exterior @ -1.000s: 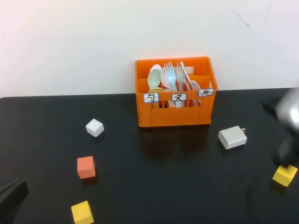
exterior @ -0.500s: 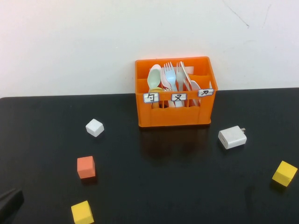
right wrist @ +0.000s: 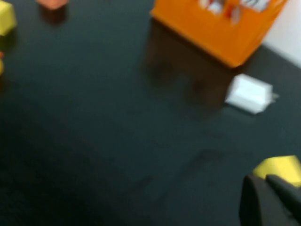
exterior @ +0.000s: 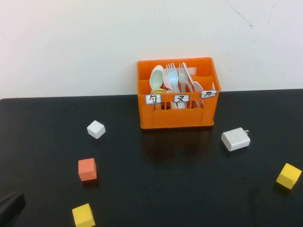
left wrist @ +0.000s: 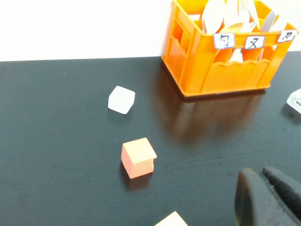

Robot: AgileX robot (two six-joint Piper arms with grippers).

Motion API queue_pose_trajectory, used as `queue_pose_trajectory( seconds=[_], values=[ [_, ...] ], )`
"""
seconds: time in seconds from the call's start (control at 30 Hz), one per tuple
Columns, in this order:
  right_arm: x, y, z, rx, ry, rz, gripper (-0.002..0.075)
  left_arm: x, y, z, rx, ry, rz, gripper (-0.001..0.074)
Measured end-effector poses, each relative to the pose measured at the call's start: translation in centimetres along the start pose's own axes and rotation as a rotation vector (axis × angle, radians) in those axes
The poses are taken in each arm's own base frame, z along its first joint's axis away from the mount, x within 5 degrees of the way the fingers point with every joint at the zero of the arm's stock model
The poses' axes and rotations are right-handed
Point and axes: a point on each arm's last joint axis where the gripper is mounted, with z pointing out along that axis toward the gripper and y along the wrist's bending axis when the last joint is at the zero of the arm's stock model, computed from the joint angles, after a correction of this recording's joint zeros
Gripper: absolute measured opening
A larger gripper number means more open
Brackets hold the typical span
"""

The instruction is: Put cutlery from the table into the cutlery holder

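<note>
The orange cutlery holder (exterior: 176, 113) stands at the back of the black table (exterior: 156, 179), by the wall. The mint-green spoon (exterior: 156, 77) stands in its left compartment, next to white and blue forks (exterior: 173, 75). The cream-white knife (exterior: 189, 78) leans in its right part. I see no cutlery lying on the table. My left gripper (left wrist: 258, 174) is shut and empty, raised over the table's front left corner (exterior: 10, 204). My right gripper (right wrist: 261, 179) is shut and empty near a yellow cube (right wrist: 280, 168); it is out of the high view.
A white cube (exterior: 96, 129), an orange cube (exterior: 87, 169) and a yellow cube (exterior: 83, 215) lie on the left. A white charger plug (exterior: 236, 139) and another yellow cube (exterior: 289, 175) lie on the right.
My right arm, seen at the right edge a second ago, has left the high view. My left gripper has drawn back lower into the front left corner.
</note>
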Motion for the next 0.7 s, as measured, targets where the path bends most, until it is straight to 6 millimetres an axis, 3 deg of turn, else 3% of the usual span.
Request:
queue_pose_trajectory(
  seconds=[0.2,0.7],
  values=[
    [-0.05,0.77,-0.03,-0.084,-0.002,0.101,-0.0002,-0.02,-0.01,0.00,0.001,-0.002,-0.001,-0.0001],
    [-0.08,0.82,-0.04,-0.091,-0.004,0.109,-0.0002,-0.04,-0.02,0.00,0.002,-0.004,-0.002,-0.0001]
  ],
)
